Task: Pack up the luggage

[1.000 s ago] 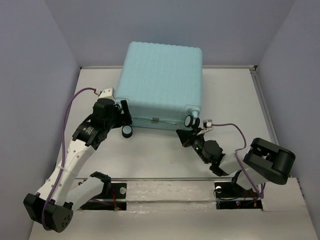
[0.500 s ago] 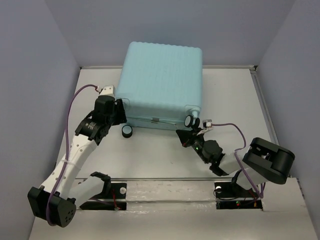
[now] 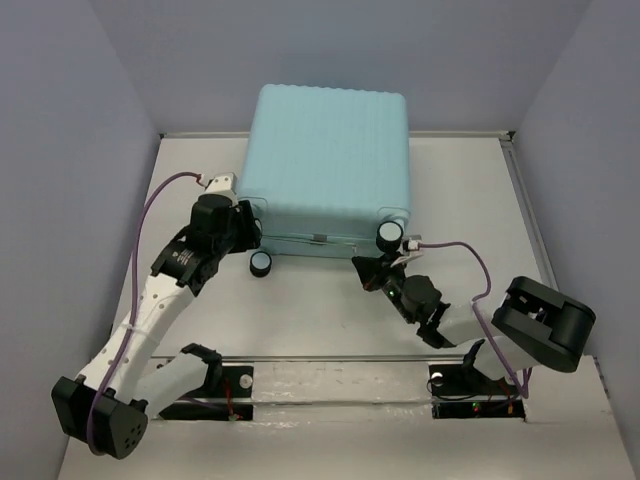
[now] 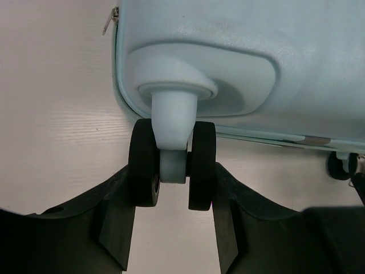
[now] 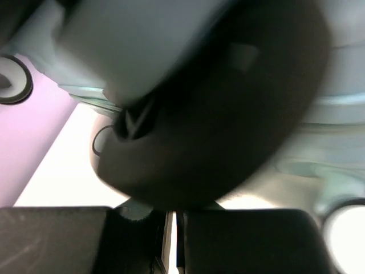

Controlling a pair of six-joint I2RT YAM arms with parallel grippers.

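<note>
**Luggage** [image 3: 330,160]: We list it closed and lying flat at the back middle of the table [image 3: 470,200], wheel end toward the arms. Against the top view a second ago, its near edge sits slightly further right. The near-right caster [image 3: 388,234] and the low caster [image 3: 262,264] have both crept the same way. We see nothing to pack in any view.

**Left gripper** [image 3: 242,228]: At the case's near-left corner. In the wrist view its fingers [image 4: 117,228] flank the twin-wheel corner caster [image 4: 171,148], one on each outer face. They appear to touch, so we record a pinch on that caster. The wrist has swung a little toward the case over the last second.

**Right gripper** [image 3: 372,272]: Just below the near-right caster. In its wrist view the wheel fills the frame, blurred, and the fingers [image 5: 239,240] are pressed almost together with only a thin slit between them. We see nothing held.

**Reading:** We judge the small shift to be the case being dragged or turned by its wheels, so this is positioning rather than packing. The shell is not yet open, and most of the task remains. A caster swivels, so the hold may slip or turn.
</note>
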